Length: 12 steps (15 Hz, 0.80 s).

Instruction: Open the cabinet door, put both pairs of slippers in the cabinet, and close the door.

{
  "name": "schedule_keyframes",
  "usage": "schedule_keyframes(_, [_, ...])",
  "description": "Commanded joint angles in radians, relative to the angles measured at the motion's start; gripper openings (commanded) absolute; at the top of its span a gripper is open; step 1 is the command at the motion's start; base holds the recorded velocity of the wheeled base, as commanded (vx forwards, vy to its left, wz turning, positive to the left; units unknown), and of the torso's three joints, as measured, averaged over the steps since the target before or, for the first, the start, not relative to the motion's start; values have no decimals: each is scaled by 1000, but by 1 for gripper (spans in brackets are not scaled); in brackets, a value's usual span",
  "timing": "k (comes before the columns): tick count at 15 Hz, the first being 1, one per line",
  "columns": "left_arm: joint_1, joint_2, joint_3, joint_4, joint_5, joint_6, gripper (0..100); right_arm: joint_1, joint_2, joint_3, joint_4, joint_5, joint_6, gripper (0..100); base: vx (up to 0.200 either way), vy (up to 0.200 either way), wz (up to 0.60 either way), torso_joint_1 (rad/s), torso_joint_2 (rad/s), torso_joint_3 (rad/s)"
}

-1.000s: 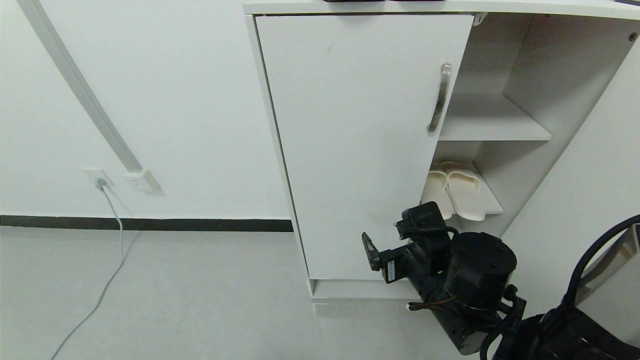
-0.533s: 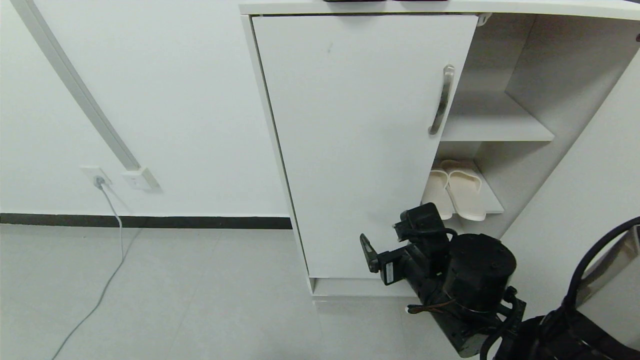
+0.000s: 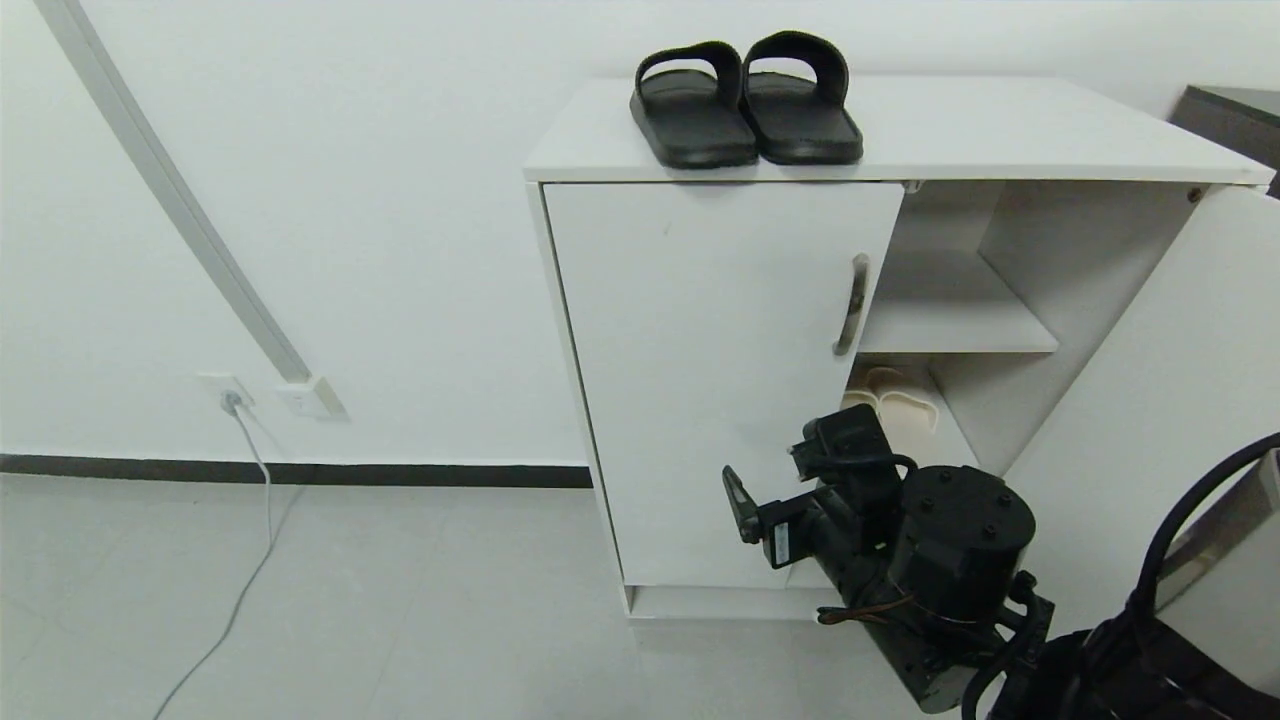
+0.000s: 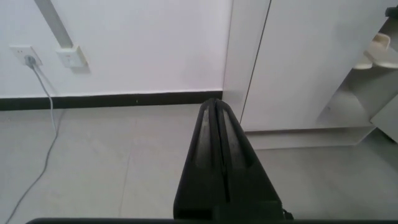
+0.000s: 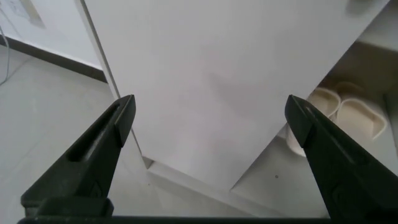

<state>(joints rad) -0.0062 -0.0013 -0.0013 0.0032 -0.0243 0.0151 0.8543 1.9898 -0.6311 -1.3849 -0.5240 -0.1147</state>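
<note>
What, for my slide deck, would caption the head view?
Black rubber slippers rest atop the white two-door cabinet; cream slippers sit inside, low down, right-hand door open.

L gripper: fingers pressed flat together, nothing btwn them, hanging above grey tiled floor. Beyond it, white wall w/ black skirting along its foot. On wall: socket w/ grey cable plugged in, trailing down and across floor. 2nd plate sits just beside socket, at end of slanted grey conduit. White cabinet stands against wall; its near door is shut. Past door, open bay w/ pair of cream slippers inside.
</note>
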Motion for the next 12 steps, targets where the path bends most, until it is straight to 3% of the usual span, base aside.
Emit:
schedule_keyframes(1, [2, 1, 0, 0, 0, 0, 0, 0, 0, 1, 0, -1, 0, 100, 0, 0, 0, 134, -466, -334])
schedule_keyframes(12, [2, 1, 0, 0, 0, -1, 0, 0, 0, 4, 0, -1, 0, 100, 0, 0, 0, 173, -490, -314])
